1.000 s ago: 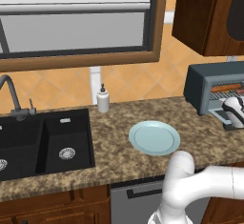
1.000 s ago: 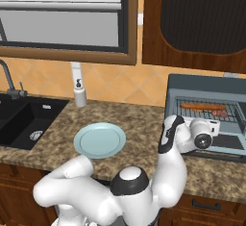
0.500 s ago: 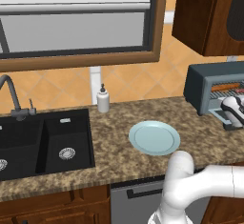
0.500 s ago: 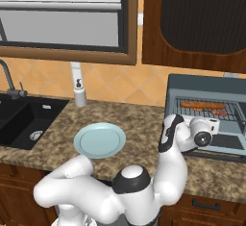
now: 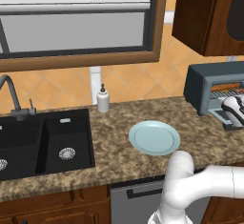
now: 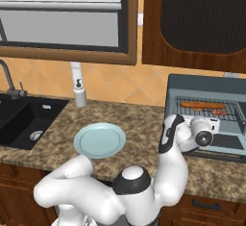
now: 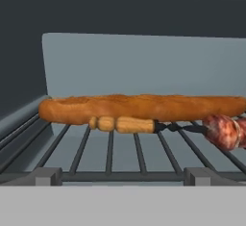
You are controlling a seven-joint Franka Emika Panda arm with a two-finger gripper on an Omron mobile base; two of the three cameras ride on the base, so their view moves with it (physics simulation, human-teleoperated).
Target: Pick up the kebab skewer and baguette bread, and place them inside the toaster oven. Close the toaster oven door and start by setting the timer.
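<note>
The toaster oven (image 6: 206, 83) (image 5: 200, 88) stands on the counter's right end. Its door (image 6: 229, 142) is folded down flat in front. The baguette bread (image 7: 144, 107) (image 6: 201, 105) lies across the wire rack (image 7: 110, 157) inside. The kebab skewer (image 7: 125, 124) (image 6: 218, 112) lies just in front of it and touches it, its wooden handle to the left and red-brown meat chunks to the right. My gripper (image 6: 207, 124) (image 5: 234, 105) hovers over the lowered door at the oven mouth and points inward. It is open and holds nothing.
A pale blue plate (image 5: 154, 137) (image 6: 100, 140) sits mid-counter. A white soap dispenser (image 5: 103, 99) stands by the wall, with the black sink (image 5: 43, 137) and faucet (image 5: 12, 96) to the left. A dark wood cabinet (image 6: 202, 23) hangs above the oven.
My hand has shifted very slightly toward the oven mouth. The bread and skewer lie as before.
</note>
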